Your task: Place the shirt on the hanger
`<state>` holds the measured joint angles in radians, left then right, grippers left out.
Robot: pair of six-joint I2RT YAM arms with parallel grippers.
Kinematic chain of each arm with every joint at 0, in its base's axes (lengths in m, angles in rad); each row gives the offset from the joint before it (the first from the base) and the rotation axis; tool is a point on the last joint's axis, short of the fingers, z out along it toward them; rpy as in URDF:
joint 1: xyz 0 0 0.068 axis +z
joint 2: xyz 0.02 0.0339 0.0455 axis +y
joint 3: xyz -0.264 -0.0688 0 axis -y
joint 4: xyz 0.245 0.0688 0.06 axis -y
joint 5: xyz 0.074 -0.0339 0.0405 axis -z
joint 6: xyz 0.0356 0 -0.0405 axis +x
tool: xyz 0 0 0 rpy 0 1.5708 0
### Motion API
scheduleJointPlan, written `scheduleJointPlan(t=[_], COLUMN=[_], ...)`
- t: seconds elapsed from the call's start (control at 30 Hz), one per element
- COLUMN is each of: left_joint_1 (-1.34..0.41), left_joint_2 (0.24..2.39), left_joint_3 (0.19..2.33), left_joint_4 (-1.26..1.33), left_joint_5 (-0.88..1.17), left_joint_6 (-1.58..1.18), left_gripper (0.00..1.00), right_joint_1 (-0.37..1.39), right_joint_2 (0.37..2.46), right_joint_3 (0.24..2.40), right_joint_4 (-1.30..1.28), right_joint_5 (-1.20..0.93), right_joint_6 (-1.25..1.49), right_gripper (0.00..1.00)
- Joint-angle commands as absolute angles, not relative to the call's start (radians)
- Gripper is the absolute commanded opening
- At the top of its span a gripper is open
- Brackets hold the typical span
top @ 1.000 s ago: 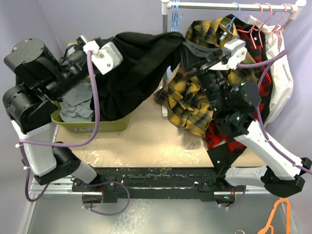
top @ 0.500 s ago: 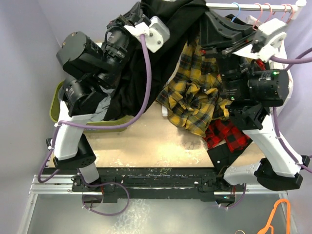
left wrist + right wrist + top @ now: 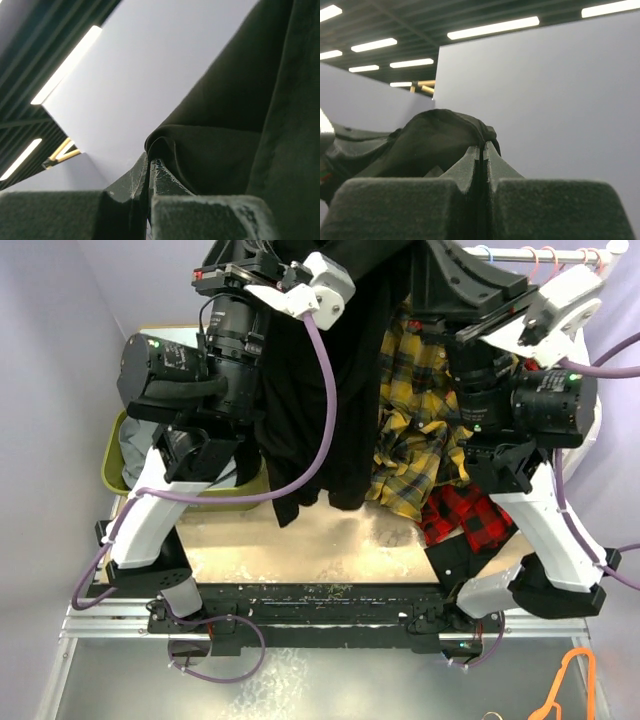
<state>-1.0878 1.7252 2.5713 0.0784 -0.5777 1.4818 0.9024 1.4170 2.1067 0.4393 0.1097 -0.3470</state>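
Note:
The black shirt (image 3: 320, 410) hangs in a long drape between my two raised arms, its lower end above the table. In the left wrist view my left gripper (image 3: 149, 161) is shut on a fold of the shirt (image 3: 225, 125). In the right wrist view my right gripper (image 3: 483, 146) is shut on another bunched edge of the shirt (image 3: 440, 135). Both grippers point up towards the ceiling. A light-blue hanger hook (image 3: 482, 252) shows on the rail (image 3: 565, 254). The rest of the hanger is hidden behind the right arm and the cloth.
A yellow-and-black plaid shirt (image 3: 420, 420) and a red plaid garment (image 3: 465, 515) hang at the right. Pink hangers (image 3: 545, 255) sit on the rail. An olive bin (image 3: 108, 468) with a grey garment (image 3: 135, 455) stands at the left. An orange hanger (image 3: 570, 680) lies below the table.
Both arms have risen higher and drawn closer together. The shirt has come up out of the bin and now hangs straight down between them.

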Motion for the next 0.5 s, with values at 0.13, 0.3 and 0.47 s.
scheduleJointPlan(t=[0.13, 0.3, 0.47], left_joint_1=[-0.792, -0.642, -0.592], left_joint_2=[1.588, 1.461, 1.394], left_joint_3=[2.324, 1.89, 1.65], left_joint_4=[-0.549, -0.607, -0.771], left_joint_5=[-0.5, -0.284, 0.15], left_joint_6=[0.762, 0.545, 0.454], left_gripper=[0.0, 0.0, 0.0], right_joint_1=[0.9, 0.9, 0.902], right_joint_2=[1.157, 1.008, 0.893], right_joint_3=[1.573, 1.242, 0.952], right_joint_4=[0.549, 0.512, 0.396], right_joint_5=[0.24, 0.419, 0.492], right_joint_6=[-0.217, 0.0, 0.305], right_gripper=[0.0, 0.0, 0.0])
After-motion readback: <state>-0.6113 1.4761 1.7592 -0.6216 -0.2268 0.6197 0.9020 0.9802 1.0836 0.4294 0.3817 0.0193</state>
